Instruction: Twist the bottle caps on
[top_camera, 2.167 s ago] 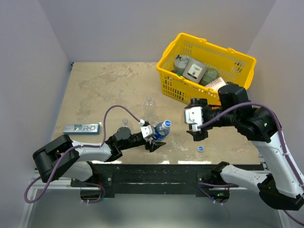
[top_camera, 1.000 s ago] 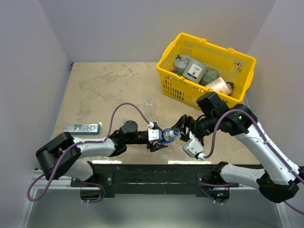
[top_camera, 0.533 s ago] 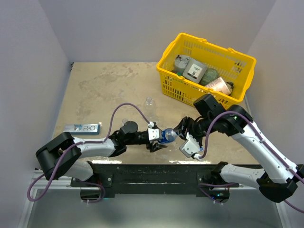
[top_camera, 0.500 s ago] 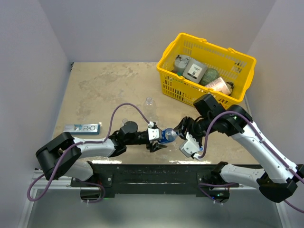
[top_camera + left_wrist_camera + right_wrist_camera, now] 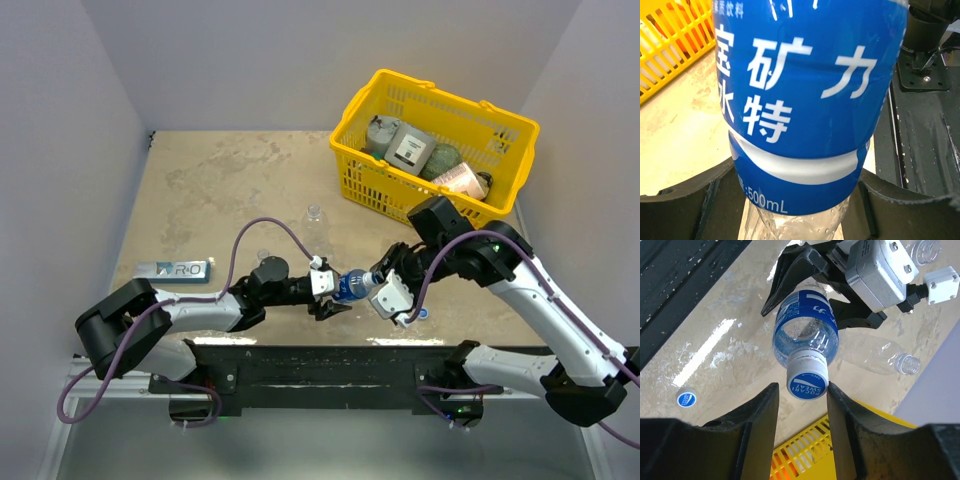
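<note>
- Left gripper (image 5: 335, 288): pressed onto the labelled bottle (image 5: 805, 100), one finger on each side of the lower body below the blue label.
- Labelled bottle: held off the tabletop (image 5: 220, 190) above its near middle, strongly tilted, with the neck towards the right arm. The left wrist view shows white characters and "500mL" on the label.
- Cap (image 5: 807, 380): white with a blue top, sitting on the neck of the labelled bottle. How far it is threaded on cannot be told.
- Right gripper (image 5: 802, 390): fingers parted around the cap, one on each side. One finger is at the cap's edge, and a thin strip of tabletop shows between the other finger and the cap, so it is not clamped.
- Loose cap (image 5: 686, 399): lies flat on the tabletop near the front edge, on the right arm's side, well apart from the held bottle.
- Farther unlabelled bottle (image 5: 314, 214): clear and uncapped, on the tabletop beyond the two grippers.
- Nearer unlabelled bottle (image 5: 263, 257): clear, on the tabletop just beyond the left arm's wrist and partly hidden by it.
- Yellow basket (image 5: 440, 95): at the far right of the tabletop, holding grey cans and jars.
- Blue-and-white packet (image 5: 175, 269): lies flat at the left side of the tabletop.
</note>
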Motion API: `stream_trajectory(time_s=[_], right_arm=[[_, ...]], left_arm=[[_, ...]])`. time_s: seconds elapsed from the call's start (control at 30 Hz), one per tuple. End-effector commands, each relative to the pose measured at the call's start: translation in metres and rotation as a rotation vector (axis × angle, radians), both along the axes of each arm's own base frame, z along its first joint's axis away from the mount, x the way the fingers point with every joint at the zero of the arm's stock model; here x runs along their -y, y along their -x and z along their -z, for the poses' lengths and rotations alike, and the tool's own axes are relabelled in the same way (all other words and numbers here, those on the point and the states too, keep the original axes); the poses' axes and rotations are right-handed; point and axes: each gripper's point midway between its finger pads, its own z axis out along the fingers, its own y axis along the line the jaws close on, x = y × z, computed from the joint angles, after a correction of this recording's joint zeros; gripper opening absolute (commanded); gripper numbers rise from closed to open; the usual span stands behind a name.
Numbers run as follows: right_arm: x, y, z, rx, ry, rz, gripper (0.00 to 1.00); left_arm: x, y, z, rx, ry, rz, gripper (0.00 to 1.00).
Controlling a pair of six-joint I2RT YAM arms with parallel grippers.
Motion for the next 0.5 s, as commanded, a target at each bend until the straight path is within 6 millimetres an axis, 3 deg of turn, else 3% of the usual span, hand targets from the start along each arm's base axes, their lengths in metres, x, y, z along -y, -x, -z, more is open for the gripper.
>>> stream_trajectory(time_s=[0.0, 0.37, 0.47], right_arm=[[0.009, 0.024, -0.004, -0.086, 0.019, -0.027, 0.44], [-0.005, 0.03, -0.009, -0.182, -0.024, -0.019, 0.34], [-0.009, 0.032, -0.004, -0.304, -0.007, 0.07, 0.21]], left_arm=[[0.006, -0.011, -0.035, 0.058, 0.106, -0.027, 0.0], [0.006, -0.016, -0.035, 0.069, 0.094, -0.048, 0.0], [0.006, -0.019, -0.037, 0.071, 0.095, -0.065, 0.0]])
